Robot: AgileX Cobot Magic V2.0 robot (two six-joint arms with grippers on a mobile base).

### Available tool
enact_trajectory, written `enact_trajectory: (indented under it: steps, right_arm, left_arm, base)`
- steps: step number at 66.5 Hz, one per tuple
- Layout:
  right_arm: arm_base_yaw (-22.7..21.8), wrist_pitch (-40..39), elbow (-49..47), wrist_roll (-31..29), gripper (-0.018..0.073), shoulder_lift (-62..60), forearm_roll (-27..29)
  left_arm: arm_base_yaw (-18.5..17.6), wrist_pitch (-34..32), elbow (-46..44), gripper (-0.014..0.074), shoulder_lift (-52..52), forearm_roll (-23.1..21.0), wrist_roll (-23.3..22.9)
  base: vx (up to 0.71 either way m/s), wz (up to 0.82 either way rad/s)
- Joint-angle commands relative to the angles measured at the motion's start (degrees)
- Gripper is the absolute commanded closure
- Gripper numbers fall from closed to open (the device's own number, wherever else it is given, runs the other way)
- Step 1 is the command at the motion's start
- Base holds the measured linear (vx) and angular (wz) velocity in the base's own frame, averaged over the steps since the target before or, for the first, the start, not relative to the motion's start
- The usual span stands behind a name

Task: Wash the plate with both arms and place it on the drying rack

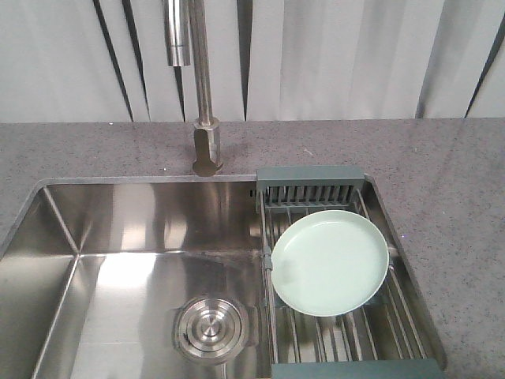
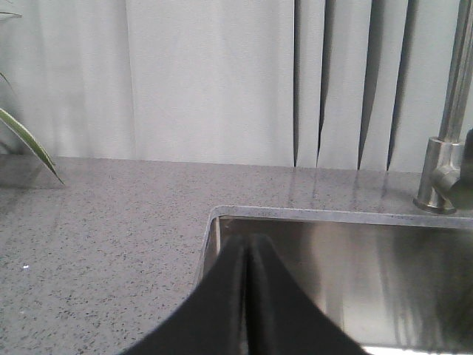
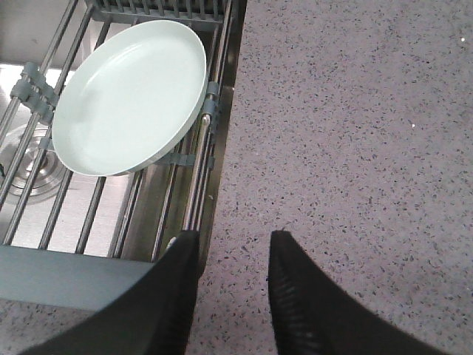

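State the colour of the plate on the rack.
Plain pale mint green, no pattern; the plate shows best in the right wrist view.

Even, bright light — soft glare on the sink [image 1: 118, 237] steel

The left gripper [image 2: 247, 296] shows only in the left wrist view, at the bottom edge of the picture. Its two black fingers [image 2: 222, 310] are pressed together, with just a thin dark line between them, and nothing is held. It points toward the back edge of the worktop.

The right gripper [image 3: 233, 281] shows only in the right wrist view, also at the bottom. Its two black fingers [image 3: 295, 296] stand apart with a clear gap between them, and nothing is between them. No arm appears in the front view.
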Motion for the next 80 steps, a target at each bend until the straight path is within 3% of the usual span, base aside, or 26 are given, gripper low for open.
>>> enact_trajectory:
  steps: [1, 34, 40, 55, 80]
  right_arm:
    - [-0.3, -3.1, -1.6, -0.3, 0.0327, 0.2, 0.1]
    - [-0.4, -4.0, -1.6, -0.4, 0.0329, -5.7, -1.6]
    - [-0.4, -5.5, -1.6, -0.5, 0.0368, -7.6, -2.7]
    - [-0.4, -7.3, -1.6, -0.5, 0.0571, -11.0, -3.8]
    - [-0.4, -10.1, -1.6, -2.0, 0.0566, -12.3, -3.7]
  left_arm:
    - [0.0, -4.3, -1.4, 0.0603, -0.8, -0.4, -0.2]
    - [0.0, -4.3, -1.4, 0.0603, -0.8, -0.4, -0.2]
    - [0.0, -4.3, -1.4, 0.0603, -0.8, -0.4, -0.2]
    - [0.0, -4.3, -1.4, 0.0603, -0.8, -0.4, -0.2]
    - [0.0, -4.3, -1.4, 0.0603, -0.8, -0.4, -0.2]
  base:
    - [0.00, 0.00]
    - [0.00, 0.00]
    - [0.00, 0.00]
    - [0.00, 0.00]
    - [0.00, 0.00]
